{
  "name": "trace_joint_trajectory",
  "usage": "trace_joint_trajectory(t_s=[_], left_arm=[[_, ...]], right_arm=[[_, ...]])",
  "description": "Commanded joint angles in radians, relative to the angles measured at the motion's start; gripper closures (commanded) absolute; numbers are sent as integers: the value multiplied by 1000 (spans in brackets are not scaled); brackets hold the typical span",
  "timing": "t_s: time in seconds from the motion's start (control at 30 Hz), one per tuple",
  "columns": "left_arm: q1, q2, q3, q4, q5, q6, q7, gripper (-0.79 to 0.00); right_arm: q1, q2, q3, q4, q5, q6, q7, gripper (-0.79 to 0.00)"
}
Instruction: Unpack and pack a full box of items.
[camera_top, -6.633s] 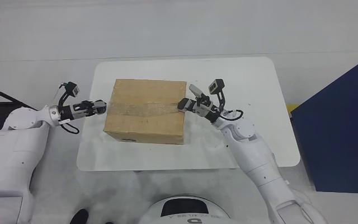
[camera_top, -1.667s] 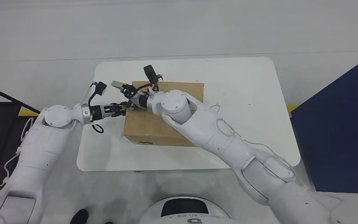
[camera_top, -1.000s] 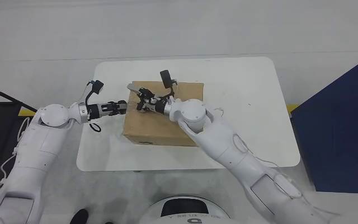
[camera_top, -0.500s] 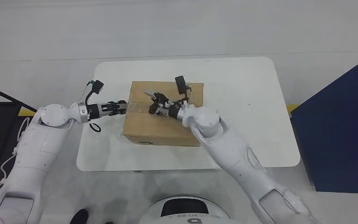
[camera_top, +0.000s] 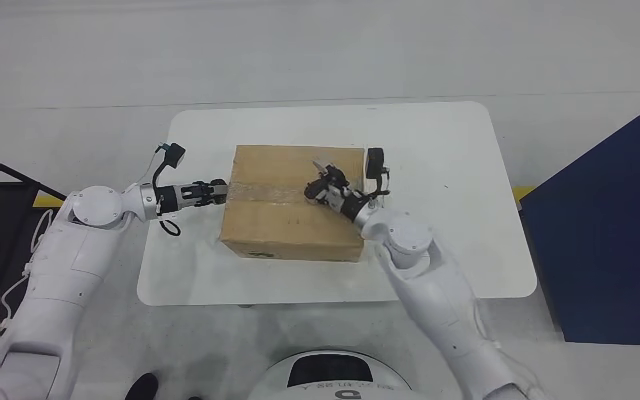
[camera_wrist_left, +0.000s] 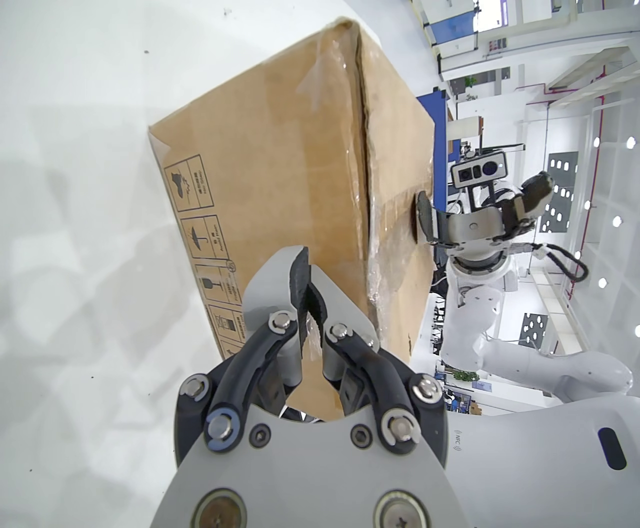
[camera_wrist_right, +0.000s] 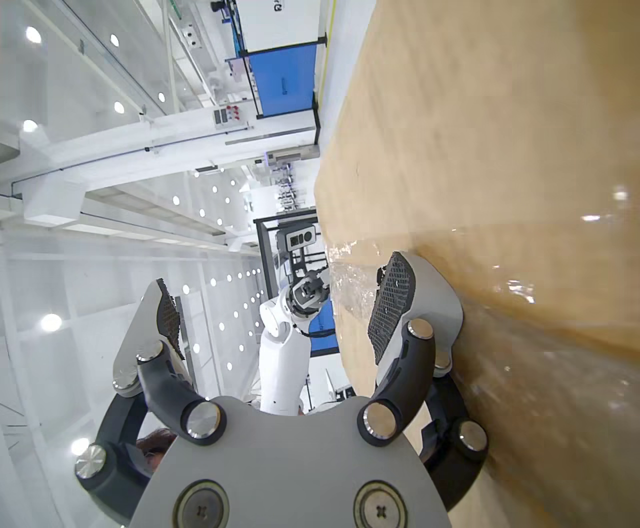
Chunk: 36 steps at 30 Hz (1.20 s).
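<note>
tabletop (camera_top: 450, 160) is seen as a white strip between the near table edge and the near face of the cardboard box (camera_top: 285, 215), which is set flat on the table, a little left of its middle. a wider band of white is seen to the box's right, and narrower bands are seen at its left end and behind it. the box is closed, and clear tape (camera_top: 262, 192) is run along the top seam and down over the left end. the right gripper (camera_top: 318, 180) is laid over the box top on the taped seam, towards the right end. its jaws are held wide apart: one finger (camera_wrist_right: 425, 310) is laid along the taped cardboard and the other is raised off it. the left gripper (camera_top: 218, 186) is placed at the box's left end, by the upper edge where the seam comes down. its jaws are drawn almost together, and a shred of the clear tape appears to be pinched between them. beyond the box, the far table edge is bordered by pale floor (camera_top: 320, 50).
</note>
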Motion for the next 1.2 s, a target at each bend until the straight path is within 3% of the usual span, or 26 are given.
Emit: trace_joint_trajectory(t_s=[0.0, 0.33, 0.43, 0.5, 0.6, 0.77, 1.0, 1.17], left_arm=[[0, 0, 0, 0, 0, 0, 0, 0], [0, 0, 0, 0, 0, 0, 0, 0], [0, 0, 0, 0, 0, 0, 0, -28], [0, 0, 0, 0, 0, 0, 0, -302], [0, 0, 0, 0, 0, 0, 0, -360], [0, 0, 0, 0, 0, 0, 0, -785], [0, 0, 0, 0, 0, 0, 0, -785], [0, 0, 0, 0, 0, 0, 0, -784]], right_arm=[[-22, 4, 22, -15, 9, -9, -9, -785], [-145, 17, 118, -93, 53, -97, -90, -785], [-187, 21, 138, -126, 38, -173, -111, -785], [-230, 24, 148, -154, 23, -257, -125, -785], [-289, 26, 158, -188, 2, -380, -153, -785], [-332, 27, 181, -181, 63, -557, -160, -785], [-299, 28, 239, -65, 221, -705, -114, -785], [-287, 30, 267, -24, 272, -720, -102, -785]])
